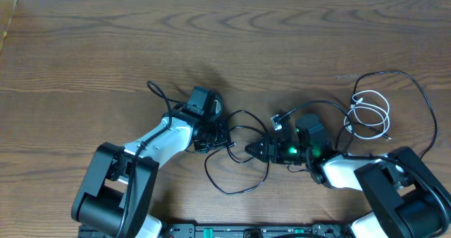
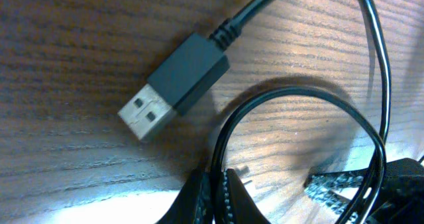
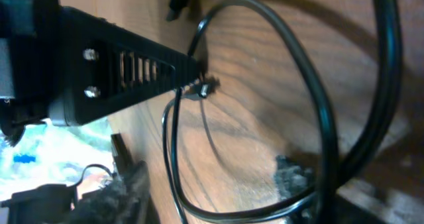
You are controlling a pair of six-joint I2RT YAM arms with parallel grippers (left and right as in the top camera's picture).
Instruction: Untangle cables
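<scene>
Separating strands, seen from above: left gripper [image 1: 220,136] and right gripper [image 1: 252,150] face each other on the black cable [image 1: 239,189] at centre, white cable [image 1: 370,115] coiled at right. Left wrist: jaws pinch a black strand near its USB plug [image 2: 175,85]. Right wrist: jaws spread astride another strand; next, likely, pinch and pull apart.

From my station I counted one long thin black cable [image 2: 189,71], one shorter white coiled cable [image 1: 387,117], two black-and-white robot arms [image 1: 165,136] and one brown wooden table [image 1: 70,55].
</scene>
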